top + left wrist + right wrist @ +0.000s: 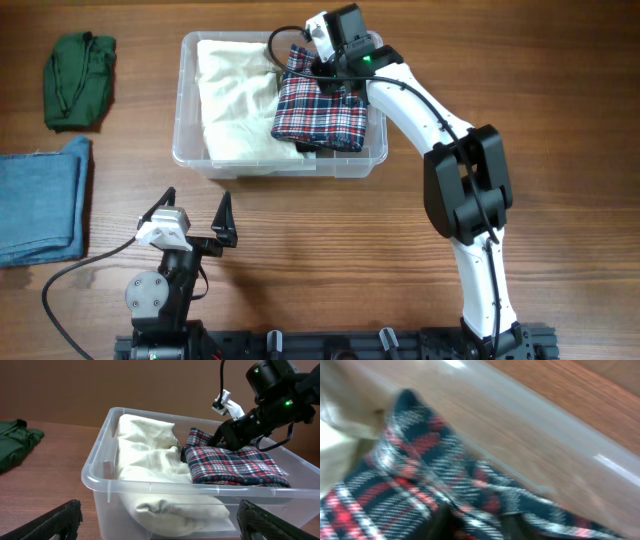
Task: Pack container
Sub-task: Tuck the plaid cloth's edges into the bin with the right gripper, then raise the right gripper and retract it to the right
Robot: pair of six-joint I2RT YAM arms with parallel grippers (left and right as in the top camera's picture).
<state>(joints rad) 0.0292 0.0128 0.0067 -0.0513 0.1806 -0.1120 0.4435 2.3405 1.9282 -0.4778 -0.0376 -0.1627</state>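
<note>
Wooden table (560,60), container (186,100) holding plaid cloth (320,115) — right hand (320,72) at it, grip unreadable even close-up, left hand (196,205) agape overhead.

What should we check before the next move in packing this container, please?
1. Plaid cloth inside the container: ok, it lies within the walls beside the cream cloth.
2. Right gripper clear of the plaid cloth: cannot tell; it sits at the cloth's far end and the right wrist view is blurred.
3. Left gripper open and empty: ok.
4. Green cloth and blue cloth free to pick: ok, both lie on the table left of the container, with nothing on them.
</note>
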